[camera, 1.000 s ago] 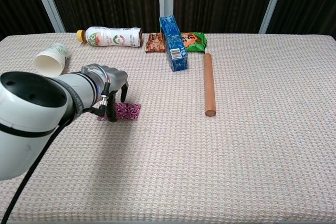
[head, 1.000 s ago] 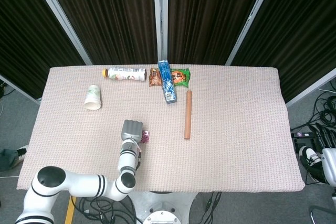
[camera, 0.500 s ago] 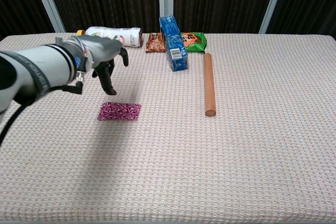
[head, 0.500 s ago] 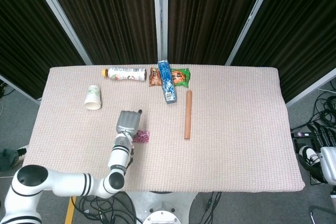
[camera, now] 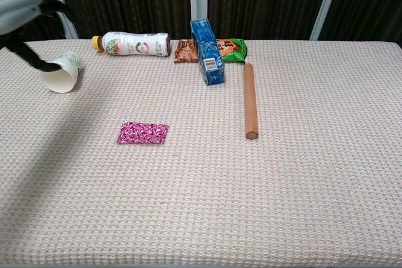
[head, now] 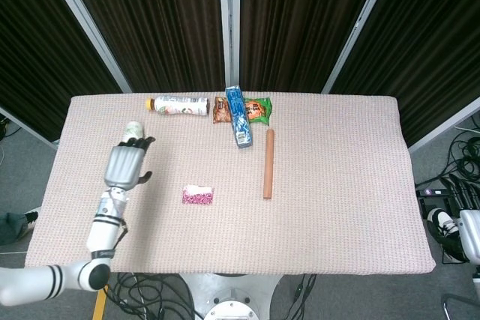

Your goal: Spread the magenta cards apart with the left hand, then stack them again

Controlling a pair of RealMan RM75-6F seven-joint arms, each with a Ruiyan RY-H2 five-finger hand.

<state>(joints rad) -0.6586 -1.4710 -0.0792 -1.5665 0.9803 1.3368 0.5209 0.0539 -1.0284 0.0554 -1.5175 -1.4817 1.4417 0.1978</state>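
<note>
The thin, flat magenta patterned cards lie as one neat stack left of centre in the head view, on the beige woven tablecloth. They are judged light, stiff and prone to sliding; pressing on the top face and pinching at the edges is advised.

The left hand is seen at the left, empty with fingers extended. The right hand is not visible.

A brown wooden rod lies well to the right, and a white paper cup lies at the upper left of the chest view; nothing is judged to obstruct.

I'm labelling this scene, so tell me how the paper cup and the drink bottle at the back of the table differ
The paper cup is short, its open mouth facing the chest camera; the drink bottle is longer and closed with an orange cap. The cup lies nearer the table's left edge, the bottle along the back beside the snack packets. Both are mostly white and lie on their sides.
</note>
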